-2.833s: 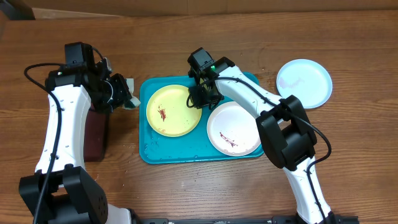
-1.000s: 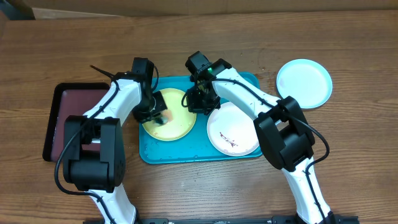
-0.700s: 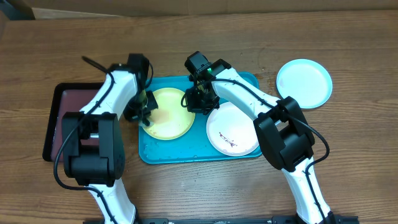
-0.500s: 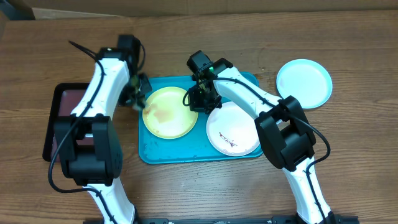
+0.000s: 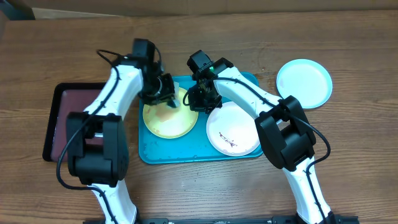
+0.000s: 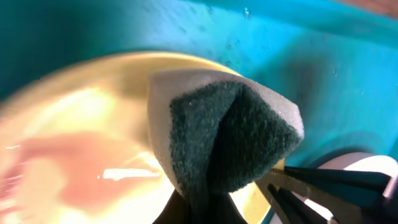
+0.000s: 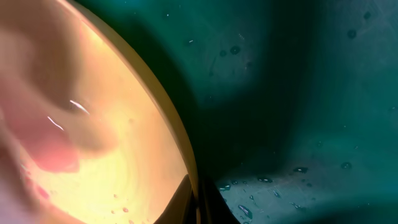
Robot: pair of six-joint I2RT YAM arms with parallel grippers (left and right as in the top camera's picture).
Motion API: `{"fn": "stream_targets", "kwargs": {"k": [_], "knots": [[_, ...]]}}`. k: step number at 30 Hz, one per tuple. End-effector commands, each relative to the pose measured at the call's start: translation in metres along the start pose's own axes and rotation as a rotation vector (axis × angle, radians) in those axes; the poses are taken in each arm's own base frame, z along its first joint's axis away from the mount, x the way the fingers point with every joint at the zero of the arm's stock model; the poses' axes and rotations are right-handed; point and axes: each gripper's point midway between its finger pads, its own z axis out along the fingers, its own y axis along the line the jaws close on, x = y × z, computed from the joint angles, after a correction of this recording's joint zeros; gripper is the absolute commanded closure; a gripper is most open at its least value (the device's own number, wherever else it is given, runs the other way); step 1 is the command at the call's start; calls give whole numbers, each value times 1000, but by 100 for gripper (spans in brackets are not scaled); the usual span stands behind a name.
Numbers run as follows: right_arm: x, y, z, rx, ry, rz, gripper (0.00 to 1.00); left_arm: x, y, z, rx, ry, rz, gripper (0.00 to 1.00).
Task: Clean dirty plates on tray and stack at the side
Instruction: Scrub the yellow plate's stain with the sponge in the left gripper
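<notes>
The left gripper (image 5: 166,98) is clenched on a folded sponge (image 6: 227,140), white foam outside and dark green scouring face pinched inward. The sponge's bent tip presses down on the yellow-green plate (image 5: 165,121) right under the jaws. That plate looks wet and glossy. A diluted pink wash spreads across its middle, with bright streaks of reflected light. Just beside the sponge, on the far side of the plate from the left arm, the right gripper (image 5: 198,99) grasps the plate's thin raised rim. Its jaws are squeezed together on the edge, where yellow meets the turquoise floor of the tray (image 7: 280,93). The tray surface around those fingertips is speckled with water droplets and lies partly in shadow. Next outward from the right jaws, in the same tray and touching or nearly touching the yellow-green plate, lies the white plate (image 5: 239,127). It carries a small red-brown smear near its lower part. Well beyond it, off the tray on the bare wooden table (image 5: 348,155), rests the mint-blue plate (image 5: 304,83), which looks clean. On the opposite side, past the left arm, a black tray (image 5: 59,124) with a maroon inside sits near the turquoise one.
</notes>
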Motion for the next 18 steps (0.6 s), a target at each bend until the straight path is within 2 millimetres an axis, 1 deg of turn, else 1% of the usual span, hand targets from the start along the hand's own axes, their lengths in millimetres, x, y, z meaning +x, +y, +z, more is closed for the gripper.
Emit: {"fn": "stream_targets", "kwargs": {"k": [1,4,6,8,10,12,13,17,18], "knots": [[-5,-10,2,35,-16,15,96,6,12,13,-29,5,-73,96],[-4,-10,2,37,-14,16,96,7,18,20,-20,-2,-87,96],[-4,-10,2,36,-15,15,96,12,22,25,-30,7,-93,96],[-4,-10,2,36,-15,15,96,17,31,28,-67,11,-97,96],[-4,-10,2,36,-15,15,96,19,49,27,-159,1,-100,96],[-4,-11,2,38,-12,16,96,20,72,22,-290,-13,-104,96],[-3,-11,2,39,-11,16,96,21,80,20,-337,-16,-105,96],[-3,-11,2,40,-9,17,96,27,116,1,-560,-30,-109,96],[-3,-11,2,40,-9,17,96,27,122,-4,-601,-40,-132,96]]}}
